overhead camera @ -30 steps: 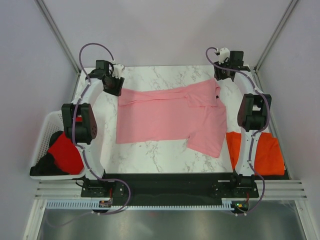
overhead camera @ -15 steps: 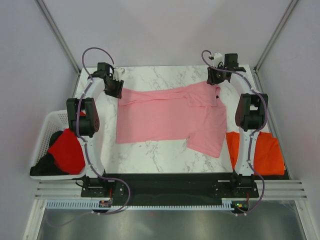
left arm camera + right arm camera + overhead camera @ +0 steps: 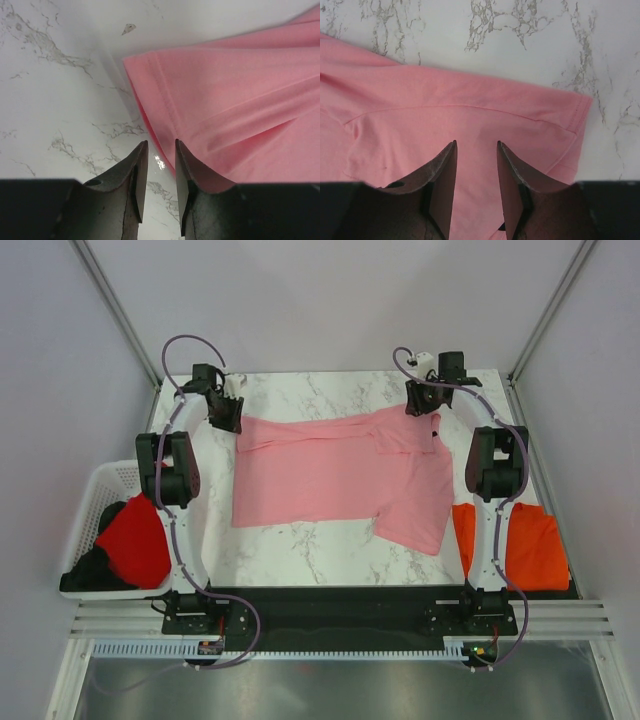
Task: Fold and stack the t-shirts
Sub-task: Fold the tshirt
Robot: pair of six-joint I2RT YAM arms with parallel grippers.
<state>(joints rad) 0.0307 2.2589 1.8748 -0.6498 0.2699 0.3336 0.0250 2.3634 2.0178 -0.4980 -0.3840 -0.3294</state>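
Basket point(image 3: 100, 485): white lattice, hanging off the counter's point(image 3: 320, 390) left edge.
Red t-shirt point(image 3: 135, 540): bunched inside the basket, with a dark cloth point(image 3: 85, 575) beside it at the near end.
Left end effector point(image 3: 224, 420): at the far left corner of the pink t-shirt. Its fingers stand a narrow gap apart – open, nothing clamped – and the wrist view shows the hem edge running right under that gap point(image 3: 160, 145).
Pink t-shirt point(image 3: 320, 475): spread flat across the middle of the counter, with its right part creased and reaching toward the near edge.
Right end effector point(image 3: 418, 400): over the shirt's far right sleeve, fingers apart – open – with pink fabric showing between them point(image 3: 476, 145). Whether they touch it is unclear.
Orange t-shirt point(image 3: 535, 545): lying at the counter's near right, beside the right arm.
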